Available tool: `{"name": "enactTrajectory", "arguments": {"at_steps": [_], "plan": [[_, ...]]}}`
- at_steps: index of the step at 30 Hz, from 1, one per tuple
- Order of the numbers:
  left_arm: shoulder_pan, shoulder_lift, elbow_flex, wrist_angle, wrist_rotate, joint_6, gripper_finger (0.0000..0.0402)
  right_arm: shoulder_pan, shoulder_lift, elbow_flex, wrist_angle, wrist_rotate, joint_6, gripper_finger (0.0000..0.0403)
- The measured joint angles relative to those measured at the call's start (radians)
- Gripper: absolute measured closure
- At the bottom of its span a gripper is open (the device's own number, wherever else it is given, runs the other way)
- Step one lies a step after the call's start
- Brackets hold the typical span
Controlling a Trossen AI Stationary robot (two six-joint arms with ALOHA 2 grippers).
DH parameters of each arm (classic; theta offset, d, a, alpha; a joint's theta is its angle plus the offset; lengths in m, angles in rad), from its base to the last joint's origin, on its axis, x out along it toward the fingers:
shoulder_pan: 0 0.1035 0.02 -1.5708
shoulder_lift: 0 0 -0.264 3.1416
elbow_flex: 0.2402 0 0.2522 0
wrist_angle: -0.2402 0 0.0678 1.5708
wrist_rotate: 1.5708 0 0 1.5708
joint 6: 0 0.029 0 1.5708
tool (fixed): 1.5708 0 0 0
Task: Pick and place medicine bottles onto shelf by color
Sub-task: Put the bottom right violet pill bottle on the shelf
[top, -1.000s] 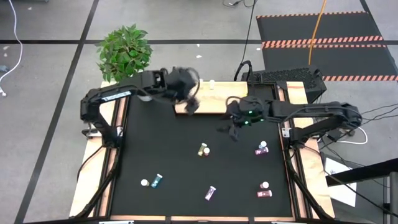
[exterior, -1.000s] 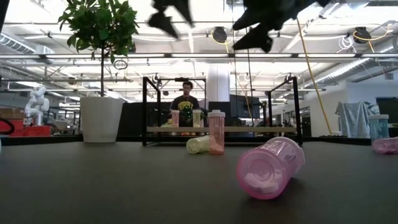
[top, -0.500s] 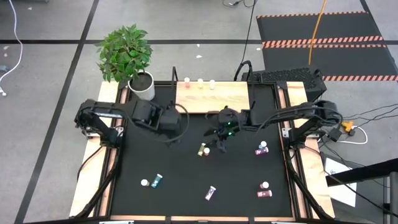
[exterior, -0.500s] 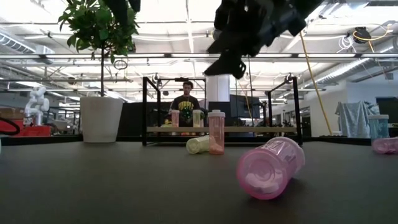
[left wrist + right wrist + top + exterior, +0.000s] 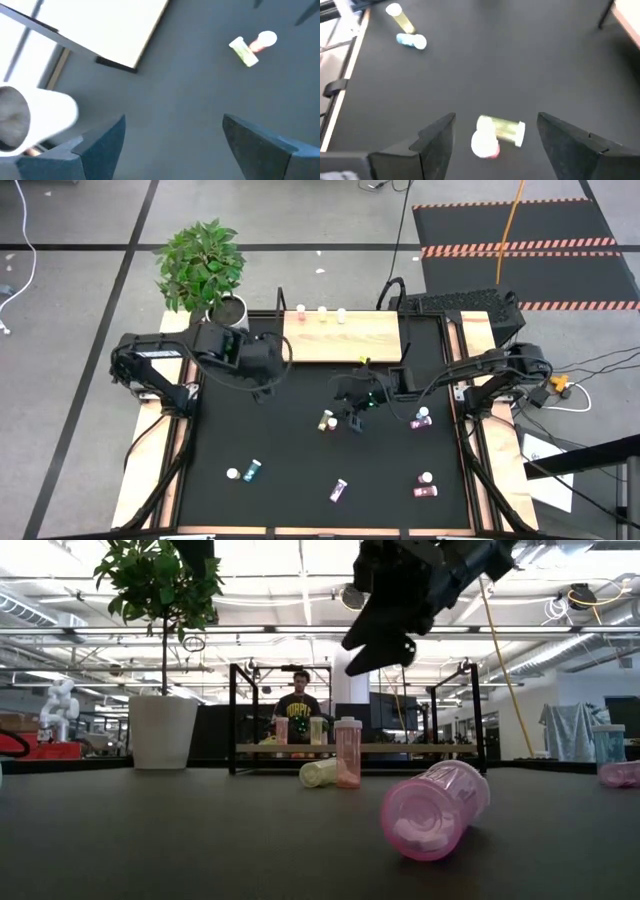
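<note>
Right gripper (image 5: 352, 416), jaws wide and empty, hovers over the touching yellow bottle (image 5: 325, 421) and pink bottle (image 5: 332, 420) at worktop centre; closing could catch both. Left gripper (image 5: 262, 387) waits wide at 10 o'clock.

Grey floor (image 5: 80, 360), bright ceiling lights (image 5: 300, 580)

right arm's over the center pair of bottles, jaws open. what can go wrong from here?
1. The yellow bottle lies touching an upright pink bottle; the open right gripper may catch both or knock the pink one over.
2. A lying bottle may roll when pinched.
3. The left gripper hovers near the shelf, possibly crowding the placement path.
</note>
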Motion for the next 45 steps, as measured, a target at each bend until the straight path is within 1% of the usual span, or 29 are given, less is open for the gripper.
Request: {"name": "enactTrajectory", "arguments": {"at_steps": [3,5,7,9,11,13,14,16,18,20,25,28,32,36,38,41,45], "plan": [[0.037,-0.025,-0.011,0.026,-0.004,0.084,0.0066,0.041,-0.007,0.000,-0.027,0.047,0.105,0.0128],[0.059,-0.041,-0.042,0.101,-0.013,0.147,0.0066,0.071,-0.011,0.000,-0.024,0.089,0.177,0.0128],[0.067,-0.071,-0.110,0.206,-0.022,0.215,0.0066,0.106,-0.011,0.001,-0.028,0.148,0.248,0.0128],[0.076,-0.106,-0.194,0.353,-0.019,0.277,0.0066,0.136,-0.008,0.001,-0.032,0.199,0.329,0.0129],[0.097,-0.143,-0.289,0.450,0.023,0.312,0.0066,0.161,-0.010,0.000,-0.039,0.250,0.462,0.0129],[0.122,-0.160,-0.371,0.555,0.078,0.317,0.0066,0.177,-0.011,0.001,-0.077,0.289,0.640,0.0129],[0.133,-0.169,-0.410,0.583,0.102,0.317,0.0066,0.183,-0.010,0.001,-0.104,0.300,0.736,0.0129],[0.149,-0.177,-0.479,0.586,0.131,0.317,0.0066,0.188,-0.007,0.000,-0.156,0.313,0.889,0.0129],[0.153,-0.177,-0.528,0.629,0.133,0.317,0.0066,0.187,-0.007,0.000,-0.206,0.322,0.978,0.0129],[0.158,-0.175,-0.576,0.608,0.135,0.312,0.0066,0.187,-0.007,0.000,-0.234,0.339,1.052,0.0129],[0.145,-0.184,-0.694,0.641,0.194,0.301,0.0066,0.221,-0.007,0.000,-0.270,0.339,1.186,0.0129],[0.132,-0.207,-0.765,0.680,0.200,0.283,0.0066,0.258,-0.007,0.000,-0.306,0.340,1.272,0.0129],[0.111,-0.271,-0.857,0.757,0.220,0.243,0.0066,0.308,-0.007,0.000,-0.371,0.339,1.383,0.0129],[0.095,-0.348,-0.921,0.833,0.247,0.209,0.0066,0.358,-0.007,0.000,-0.413,0.328,1.487,0.0129],[0.084,-0.378,-0.941,0.869,0.247,0.202,0.0066,0.372,-0.008,0.000,-0.420,0.300,1.515,0.0129],[0.067,-0.402,-0.961,0.946,0.250,0.202,0.0066,0.382,-0.009,0.000,-0.429,0.217,1.489,0.0129],[0.045,-0.403,-0.972,1.047,0.249,0.195,0.0066,0.386,-0.018,0.000,-0.519,0.109,1.468,0.0135]]}}
